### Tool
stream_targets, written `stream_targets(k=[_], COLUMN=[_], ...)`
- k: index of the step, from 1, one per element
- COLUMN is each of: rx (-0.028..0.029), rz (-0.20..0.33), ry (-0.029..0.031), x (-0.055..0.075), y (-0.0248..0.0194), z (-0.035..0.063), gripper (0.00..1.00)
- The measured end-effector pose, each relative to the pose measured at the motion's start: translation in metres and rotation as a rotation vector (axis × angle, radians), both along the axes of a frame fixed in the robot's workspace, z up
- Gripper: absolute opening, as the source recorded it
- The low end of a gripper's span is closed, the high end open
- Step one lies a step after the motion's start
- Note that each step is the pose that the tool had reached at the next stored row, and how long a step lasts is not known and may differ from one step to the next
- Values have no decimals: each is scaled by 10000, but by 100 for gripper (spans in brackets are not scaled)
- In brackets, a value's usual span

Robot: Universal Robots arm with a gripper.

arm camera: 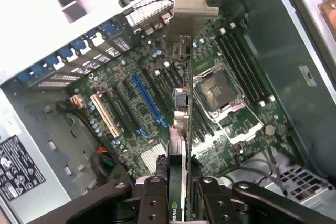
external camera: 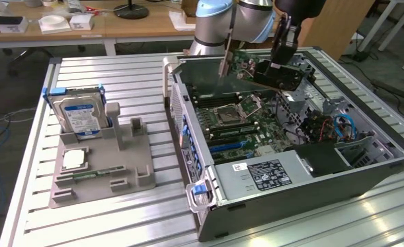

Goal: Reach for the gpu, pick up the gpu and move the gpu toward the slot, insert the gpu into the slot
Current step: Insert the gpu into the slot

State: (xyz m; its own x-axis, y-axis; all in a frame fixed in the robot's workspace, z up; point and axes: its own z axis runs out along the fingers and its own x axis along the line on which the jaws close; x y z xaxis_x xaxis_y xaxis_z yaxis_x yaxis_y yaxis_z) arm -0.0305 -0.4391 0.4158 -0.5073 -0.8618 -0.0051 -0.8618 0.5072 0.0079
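Observation:
My gripper (external camera: 279, 60) is shut on the gpu (external camera: 260, 72), a green card with a black fan and a metal end bracket. It hangs tilted in the air above the far end of the open computer case (external camera: 291, 206). In the wrist view the gpu (arm camera: 182, 129) appears edge-on between my gripper's (arm camera: 178, 205) black fingers (arm camera: 152, 198), with its metal bracket (arm camera: 191, 3) at the far end. Below it lies the motherboard with a long blue slot (arm camera: 147, 100), offset to one side of the card's edge. That blue slot (external camera: 226, 147) sits mid-board, nearer the front than the card.
On the exterior view's left, a grey fixture (external camera: 136, 170) holds a silver hard drive (external camera: 82, 116), a processor chip (external camera: 74, 159) and a slim memory stick (external camera: 95, 174). Inside the case are the processor socket (external camera: 230, 112), cables (external camera: 339, 128) and a power supply (external camera: 267, 175).

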Motion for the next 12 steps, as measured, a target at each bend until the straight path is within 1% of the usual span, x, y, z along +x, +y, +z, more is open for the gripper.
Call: stream_targets(k=[6, 12], rx=[-2, 0], rz=[734, 1691], ry=[1, 0], x=[-10, -12], y=[-4, -4], z=[-3, -11], gripper=[26, 26])
